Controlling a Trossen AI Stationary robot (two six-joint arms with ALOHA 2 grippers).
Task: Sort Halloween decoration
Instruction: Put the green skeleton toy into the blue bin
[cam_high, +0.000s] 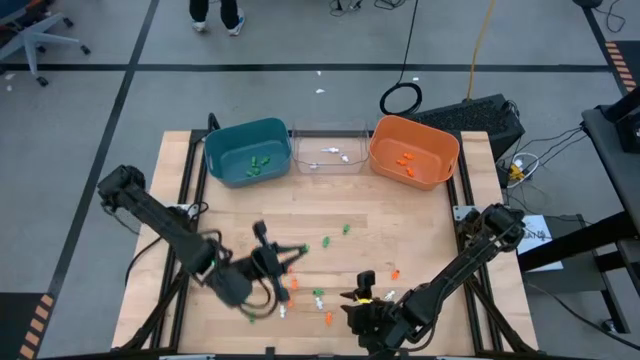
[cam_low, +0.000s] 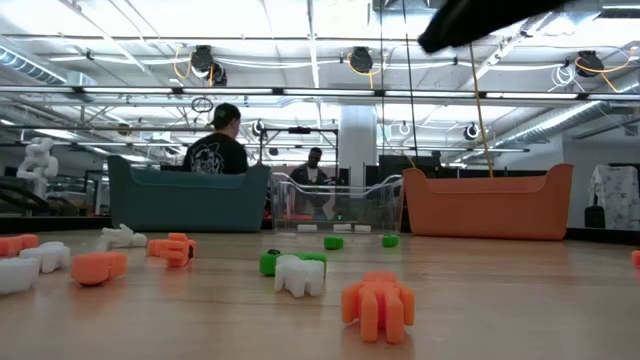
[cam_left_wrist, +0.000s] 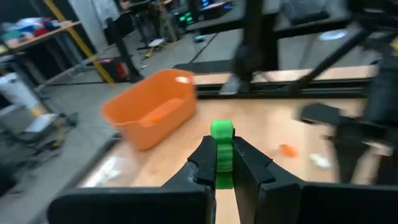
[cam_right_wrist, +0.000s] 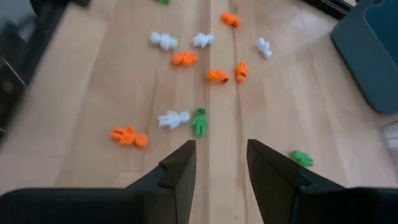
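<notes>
Wooden desk (cam_high: 420, 215) fills the middle of a workshop floor, and the sorting is well under way on it. Nearest the front edge, the right hand (cam_right_wrist: 219, 163) hangs low over the boards with its fingers apart and nothing between them; a green trinket (cam_right_wrist: 199, 121) and a white one (cam_right_wrist: 173, 118) lie just ahead of it, with more orange (cam_right_wrist: 129, 136) and white pieces scattered beyond. Beside it, toward the left, the left hand (cam_left_wrist: 222, 163) is clamped on a green piece (cam_left_wrist: 221, 147) and holds it clear of the desk.

So the step in hand looks like a carry: green goes to the teal bin (cam_high: 246, 151), where other green bits already lie. That calls for a swing up and back to the far left, then a release above the bin's mouth.

Between the hands and the bins the boards are mostly bare, with only a few green pieces (cam_high: 346, 229) on the way, so the path is open. The two arms sit near each other at the front, which is the tight spot; the left should lift before it turns.

Along the far edge stand the teal, clear (cam_high: 329, 150) and orange bin (cam_high: 413, 151), touching side by side. A person (cam_low: 215, 143) sits in the room behind them.
</notes>
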